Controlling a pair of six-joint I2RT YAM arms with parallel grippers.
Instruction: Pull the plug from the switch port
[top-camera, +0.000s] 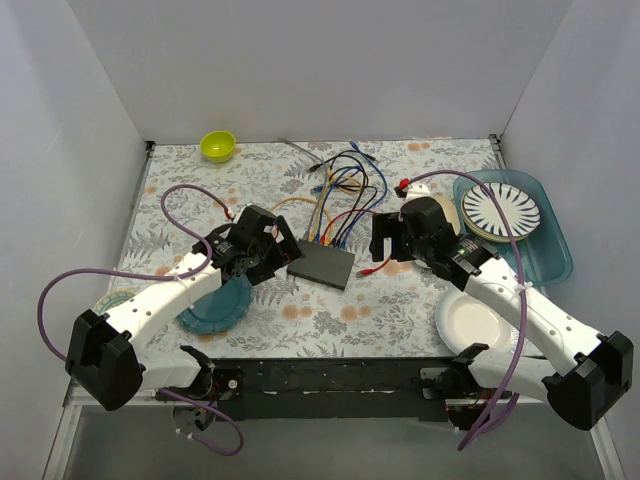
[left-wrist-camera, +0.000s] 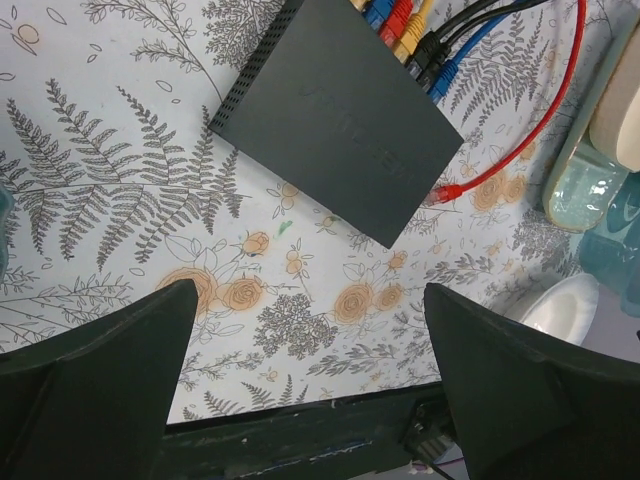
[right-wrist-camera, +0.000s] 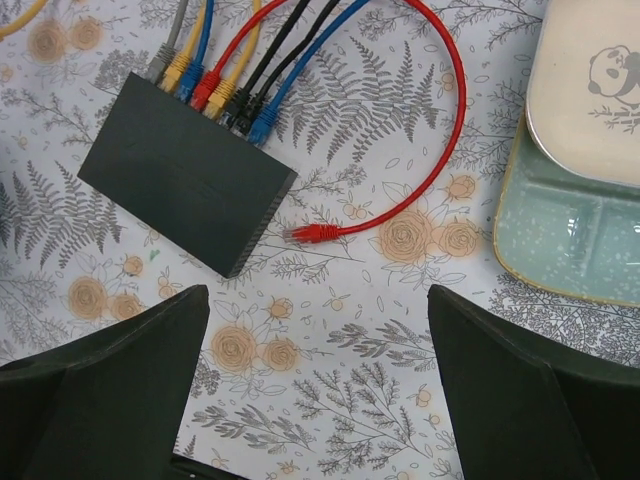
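Observation:
The switch (top-camera: 323, 263) is a flat dark grey box in the middle of the flowered table, also in the left wrist view (left-wrist-camera: 335, 120) and the right wrist view (right-wrist-camera: 185, 175). Several plugs sit in its far edge: grey, yellow, blue, red, yellow, black, black, blue (right-wrist-camera: 262, 127). A loose red plug (right-wrist-camera: 312, 234) on a red cable lies on the cloth beside the switch's right end, free of any port. My left gripper (left-wrist-camera: 305, 385) is open and empty, left of the switch. My right gripper (right-wrist-camera: 320, 385) is open and empty, above the cloth near the loose red plug.
A bundle of coloured cables (top-camera: 340, 190) runs behind the switch. A teal tray (top-camera: 550, 235) with a striped plate stands at the right, a white plate (top-camera: 465, 322) at front right, a blue plate (top-camera: 215, 308) at front left, a yellow-green bowl (top-camera: 217, 145) at the back.

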